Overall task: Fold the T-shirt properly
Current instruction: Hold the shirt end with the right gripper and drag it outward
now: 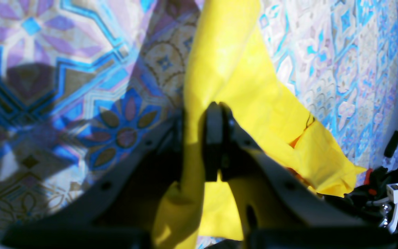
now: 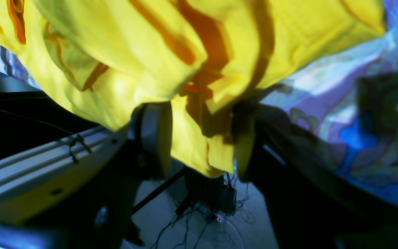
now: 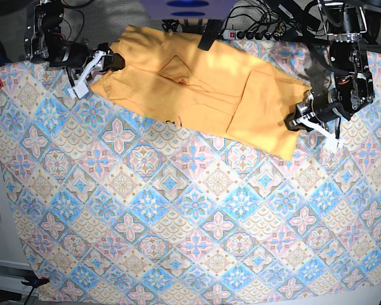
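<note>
Shirt: the yellow-orange shirt (image 3: pixel 197 95) lies stretched across the far part of the table, from the far left corner towards the right edge, partly folded, with a flap doubled over at its right end and a small dark mark near its near edge.
Shirt's left end (base view): bunched at the right gripper, near the table's far edge.
Shirt's right end (base view): reaches to the left gripper.
Left gripper: the left gripper (image 1: pixel 199 138) is pinched nearly closed on a thin fold of the shirt; yellow fabric runs up between the two fingers (image 1: pixel 214 138) and spreads out beyond them.
Right gripper: the right gripper (image 2: pixel 202 138) has its jaws partly open, with a hanging lobe of shirt between them; whether they press the fabric cannot be told.
Cloth: the blue-pink tiled cloth (image 3: pixel 178 216) covers the table under the shirt.
Beyond: cables (image 3: pixel 267 28) and a power strip (image 3: pixel 232 32) lie past the far edge.
</note>
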You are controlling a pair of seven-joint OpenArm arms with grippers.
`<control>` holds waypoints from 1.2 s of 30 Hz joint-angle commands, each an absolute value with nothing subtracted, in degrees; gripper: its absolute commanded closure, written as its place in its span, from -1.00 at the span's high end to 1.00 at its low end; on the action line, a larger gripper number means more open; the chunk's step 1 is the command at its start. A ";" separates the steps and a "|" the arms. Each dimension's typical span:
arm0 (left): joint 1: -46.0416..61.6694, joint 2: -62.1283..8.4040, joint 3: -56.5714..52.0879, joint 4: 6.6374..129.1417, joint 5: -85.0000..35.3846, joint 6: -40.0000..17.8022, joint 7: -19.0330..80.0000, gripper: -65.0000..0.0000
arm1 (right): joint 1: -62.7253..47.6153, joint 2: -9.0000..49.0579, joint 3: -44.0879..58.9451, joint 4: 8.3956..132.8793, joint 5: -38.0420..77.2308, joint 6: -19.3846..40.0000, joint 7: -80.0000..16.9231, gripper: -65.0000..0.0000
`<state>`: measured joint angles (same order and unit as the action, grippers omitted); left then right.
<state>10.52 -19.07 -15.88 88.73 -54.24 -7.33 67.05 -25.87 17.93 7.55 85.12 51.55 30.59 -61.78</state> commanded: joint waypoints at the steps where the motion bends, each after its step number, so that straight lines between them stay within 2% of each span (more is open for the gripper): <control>1: 9.98 -20.00 -16.22 89.45 -55.16 -7.52 66.42 -0.81 | -26.07 18.33 7.69 85.58 52.09 30.81 -61.85 -0.15; 9: 9.98 -20.00 -16.22 89.45 -55.16 -7.52 66.42 -0.81 | -26.07 17.63 7.43 85.58 52.09 31.08 -61.93 -0.15; 13: 9.98 -19.91 -16.22 89.45 -55.16 -7.52 66.42 -0.81 | -26.07 17.45 7.34 85.58 52.09 34.86 -62.11 -0.15; 24: 10.07 -19.91 -16.22 89.45 -55.16 -7.52 66.42 -0.81 | -21.76 17.45 1.98 85.05 52.09 35.03 -62.46 -0.16; 27: 10.07 -19.91 -16.22 89.45 -55.16 -7.52 66.42 -0.81 | -21.14 17.45 1.63 85.05 52.09 35.03 -62.64 -0.34; 33: 10.07 -19.91 -16.22 89.45 -55.16 -7.43 66.42 -0.81 | -21.05 17.45 1.63 84.97 52.09 35.03 -62.64 -0.84; 36: 10.07 -19.82 -16.22 89.45 -55.16 -7.34 66.42 -0.81 | -21.05 17.45 1.63 84.70 52.09 35.03 -62.73 -0.96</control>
